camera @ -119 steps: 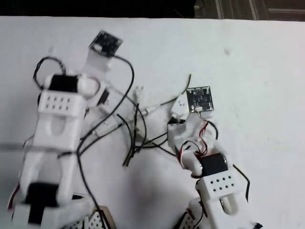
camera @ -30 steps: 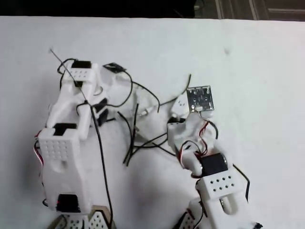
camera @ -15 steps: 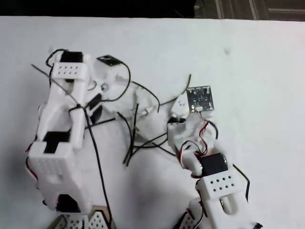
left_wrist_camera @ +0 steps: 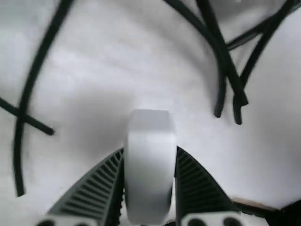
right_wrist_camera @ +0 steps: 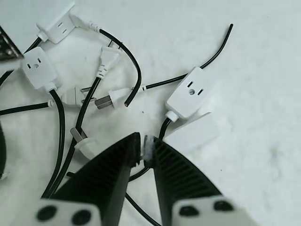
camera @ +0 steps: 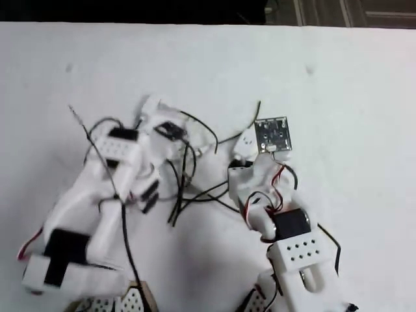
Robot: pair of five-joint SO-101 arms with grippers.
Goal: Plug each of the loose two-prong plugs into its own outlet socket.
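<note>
Big white table (camera: 351, 84), two arms parked over a tangle of black cords (camera: 184, 195). The left gripper (left_wrist_camera: 149, 155) is clamped on a white block (left_wrist_camera: 149, 136) just above the table, near some cord ends. I can't tell if it's a plug body or a socket end. The right gripper (right_wrist_camera: 142, 142) sits over the pile, jaws pinched almost together on nothing, near one socket (right_wrist_camera: 189, 95). Two more sockets (right_wrist_camera: 36, 66) lie by the loose plugs (right_wrist_camera: 113, 98), one mated already. My take: pin the socket flat, square the prongs to the slots, then push straight. No print I can read anywhere.
</note>
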